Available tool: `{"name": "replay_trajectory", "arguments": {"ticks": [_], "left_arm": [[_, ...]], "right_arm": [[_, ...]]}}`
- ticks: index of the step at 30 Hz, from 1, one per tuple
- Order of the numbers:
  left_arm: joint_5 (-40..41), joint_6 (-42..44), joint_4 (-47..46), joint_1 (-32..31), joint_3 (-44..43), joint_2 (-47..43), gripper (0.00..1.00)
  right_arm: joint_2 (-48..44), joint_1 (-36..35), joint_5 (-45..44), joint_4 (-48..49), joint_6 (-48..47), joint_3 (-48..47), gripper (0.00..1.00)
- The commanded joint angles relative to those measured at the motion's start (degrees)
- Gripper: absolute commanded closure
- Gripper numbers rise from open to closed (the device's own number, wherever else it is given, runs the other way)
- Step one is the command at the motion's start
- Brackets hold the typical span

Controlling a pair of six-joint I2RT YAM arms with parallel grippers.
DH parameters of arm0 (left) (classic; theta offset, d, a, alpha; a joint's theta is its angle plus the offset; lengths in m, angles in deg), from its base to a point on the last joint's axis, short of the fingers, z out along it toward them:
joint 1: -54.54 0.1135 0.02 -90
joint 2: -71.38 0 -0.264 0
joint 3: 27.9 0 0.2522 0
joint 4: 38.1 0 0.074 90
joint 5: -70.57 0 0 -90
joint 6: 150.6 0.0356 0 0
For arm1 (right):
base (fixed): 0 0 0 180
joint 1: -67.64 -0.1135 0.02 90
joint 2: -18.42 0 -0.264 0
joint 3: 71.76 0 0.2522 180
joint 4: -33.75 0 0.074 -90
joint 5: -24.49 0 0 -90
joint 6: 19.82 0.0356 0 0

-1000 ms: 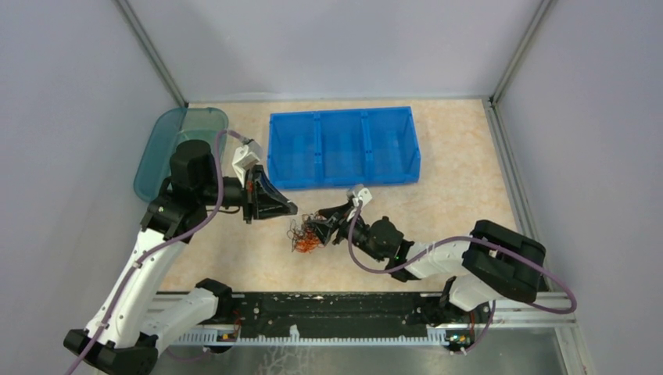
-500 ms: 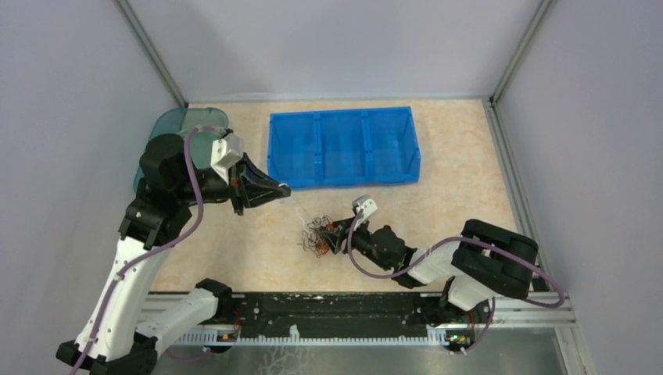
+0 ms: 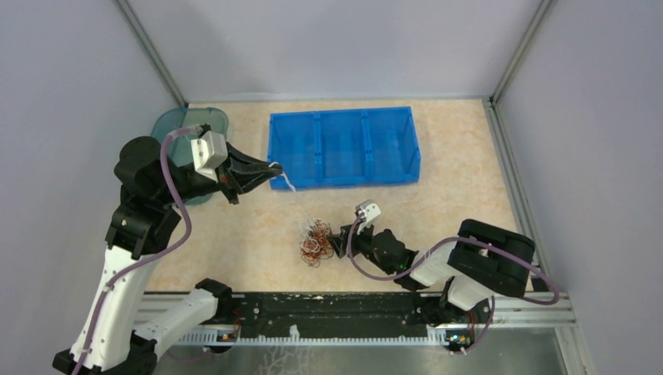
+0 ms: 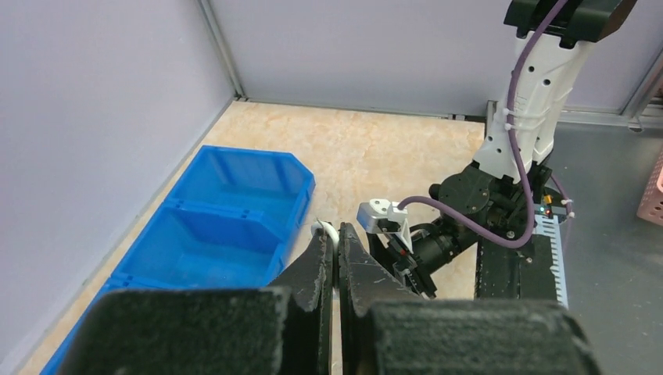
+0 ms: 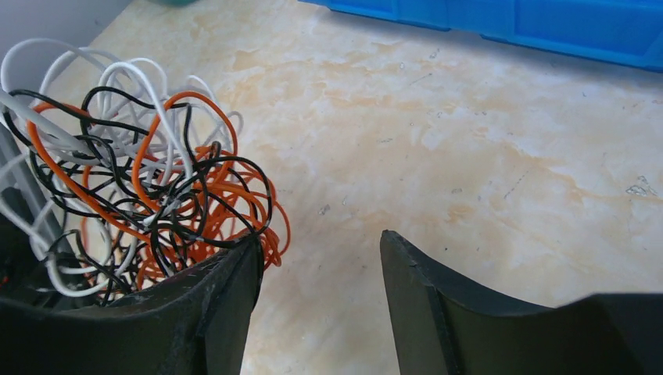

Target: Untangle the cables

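When viewed from above, locate the beige marble-patterned counter (image 3: 469, 180), boxed in by pale grey walls (image 3: 336, 47). Identify next the long blue plastic bin (image 3: 342, 180) with three compartments, set along the rear centre of the counter.

Find the left arm (image 3: 117, 273) standing tall at the left side and reaching rightward. Find the right arm (image 3: 438, 262) lying low across the near right and reaching leftward. Note the translucent teal plastic tray (image 3: 173, 123) in the rear left corner, partly covered by the left arm.

Check the left claw (image 3: 274, 167), held above the counter just in front of the left end of the bin: clenched, with the end of a thin white cable (image 3: 287, 183) nipped at the tips. Confirm in the left wrist view: fingers (image 4: 313, 266) pressed together, white loop showing at the tips.

Check the right claw (image 3: 336, 239), low near the middle front of the counter: released, fingers apart, bare counter showing in the gap in the right wrist view.

Locate the cables (image 3: 314, 244), a tangled clump of very thin orange-red, white and black wires, resting on the counter just left of the right claw and well apart from the bin. Observe, in the right wrist view, the clump against the outer side of the finger at the left of that view, outside the gap. Trace a faint strand from the clump up toward the left claw.
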Motion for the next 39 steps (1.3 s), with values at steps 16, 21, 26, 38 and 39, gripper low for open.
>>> {"name": "replay_trajectory", "arguments": {"ticks": [16, 21, 26, 38, 39], "left_arm": [[-6.39, -3.99, 0.38, -0.39, 5.49, -2.76, 0.97], [-6.08, -4.19, 0.35, -0.37, 5.04, -2.77, 0.98], [-5.62, -3.94, 0.74, -0.40, 4.81, -2.85, 0.98], [-5.96, -3.07, 0.99, -0.33, 2.99, -2.09, 0.97], [-5.97, -3.07, 0.99, -0.36, 2.67, -1.96, 0.97]], "right_arm": [[-20.45, -0.37, 14.74, -19.99, -11.63, -16.59, 0.09], [-12.63, -0.39, 22.89, -14.55, -11.00, -20.36, 0.11], [-7.30, -0.58, 30.79, -7.48, -8.77, -21.15, 0.11], [5.33, -1.15, 31.59, -5.10, -7.23, -28.04, 0.17], [6.66, -1.24, 31.08, -4.52, -6.76, -28.37, 0.18]]}}
